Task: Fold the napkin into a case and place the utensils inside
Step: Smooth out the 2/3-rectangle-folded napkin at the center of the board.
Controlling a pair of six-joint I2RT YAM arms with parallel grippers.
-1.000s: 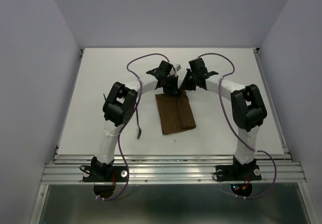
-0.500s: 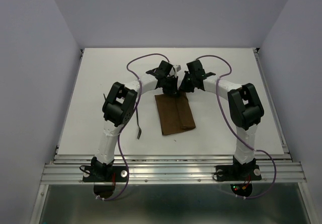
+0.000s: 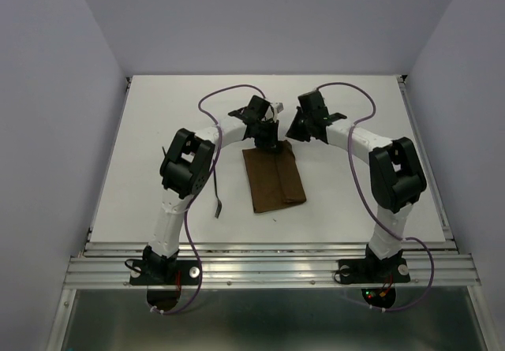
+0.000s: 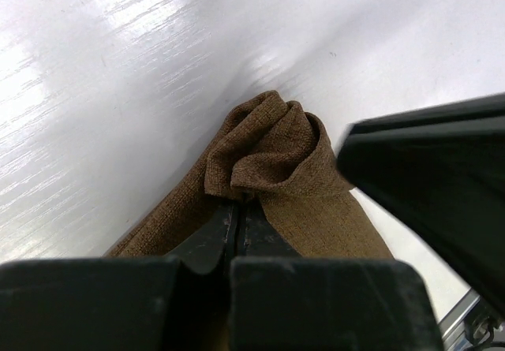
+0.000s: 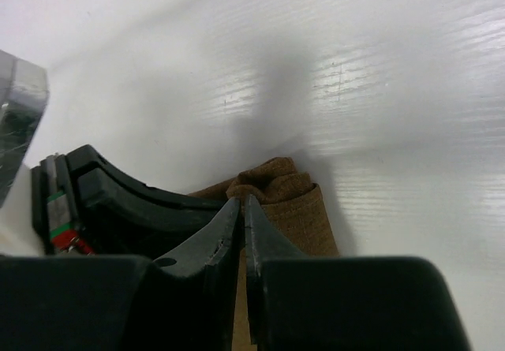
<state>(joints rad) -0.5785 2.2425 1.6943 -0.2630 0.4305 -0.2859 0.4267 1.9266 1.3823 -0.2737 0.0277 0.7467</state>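
Between lilac walls (image 3: 47,130), napkin (image 3: 274,179) on table (image 3: 150,138)

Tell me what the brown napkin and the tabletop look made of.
Napkin: soft woven fabric, matte; visible coarse weave, bunches into folds. Tabletop: hard, smooth white surface, semi-gloss, with streaky light reflections; laminate or painted board, can't tell which.

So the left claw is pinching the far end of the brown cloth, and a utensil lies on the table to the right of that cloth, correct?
Not quite. The left gripper does pinch the far end of the napkin, but the utensil lies on the table to the napkin's left, beside the left arm, not its right. The top view shows this.
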